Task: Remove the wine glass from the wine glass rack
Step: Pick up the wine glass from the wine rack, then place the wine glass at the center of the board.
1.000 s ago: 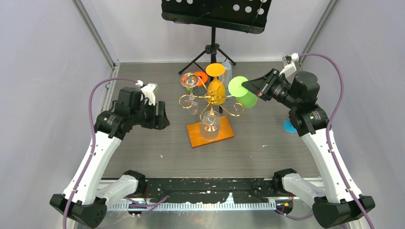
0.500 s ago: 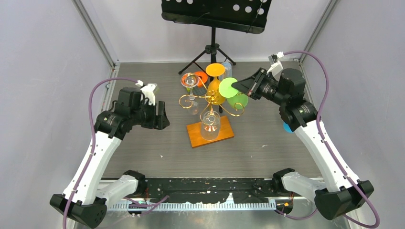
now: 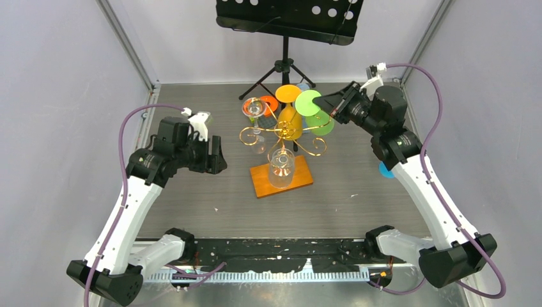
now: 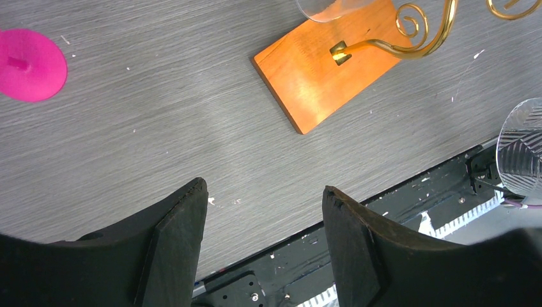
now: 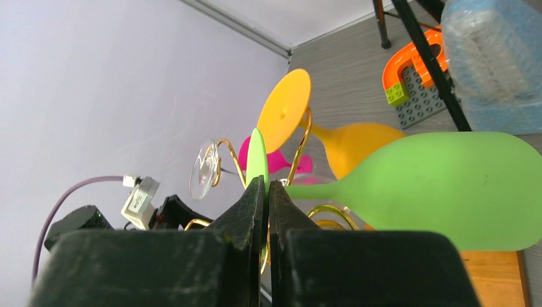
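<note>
Gripping the green wine glass (image 5: pixel 447 188) by the rim of its flat foot, the right pincer (image 5: pixel 264 185) is working at the far right side of the wine glass rack (image 3: pixel 281 132). Its jaws are pressing nearly together, with only the thin green disc between them.

Progress: the grasp is made. The glass is upside down, with the stem running down from the foot toward the bowl and the bowl pointing at the table. The foot is sitting just beside the orange glass (image 5: pixel 358 144) hanging on an upper arm. A gold scroll is showing just under the green stem in the right wrist view. Whether the stem is clear of the wire cannot be told from these views. Judgement: lifted or nearly so, but not yet carried well apart from the rack or set down.

Position: the glass is extending down from the fingertips, foot inside the jaws, bowl below.

The left pincer (image 4: pixel 263 187) is hanging over the table (image 4: pixel 128 141), jaws wide apart and holding nothing, near the rack's orange base (image 4: pixel 319 77). A clear glass (image 3: pixel 281 167) is hanging on the near arm.
</note>
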Controlling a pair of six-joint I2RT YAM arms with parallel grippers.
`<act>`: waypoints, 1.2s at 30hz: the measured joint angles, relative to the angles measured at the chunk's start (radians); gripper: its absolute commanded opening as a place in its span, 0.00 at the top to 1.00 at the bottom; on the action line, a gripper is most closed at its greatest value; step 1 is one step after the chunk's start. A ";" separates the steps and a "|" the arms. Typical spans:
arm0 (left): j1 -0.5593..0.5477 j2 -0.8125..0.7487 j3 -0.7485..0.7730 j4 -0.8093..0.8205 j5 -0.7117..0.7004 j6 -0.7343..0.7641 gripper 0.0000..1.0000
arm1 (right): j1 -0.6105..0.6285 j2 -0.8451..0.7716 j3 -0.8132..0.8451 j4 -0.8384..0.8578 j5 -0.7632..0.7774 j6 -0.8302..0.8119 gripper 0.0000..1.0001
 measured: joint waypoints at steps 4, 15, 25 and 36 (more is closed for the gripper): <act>0.000 0.000 0.000 0.000 0.000 0.000 0.34 | 0.000 0.001 0.000 0.007 0.061 0.017 0.94; 0.000 0.000 0.000 -0.001 0.004 0.000 0.33 | -0.026 -0.090 -0.009 -0.006 0.213 0.011 0.94; 0.000 -0.011 0.000 -0.004 0.018 0.000 0.33 | -0.034 -0.253 0.001 -0.100 0.278 -0.117 0.94; 0.000 -0.086 0.002 -0.044 0.068 -0.004 0.32 | -0.031 -0.289 0.071 -0.206 0.192 -0.377 0.94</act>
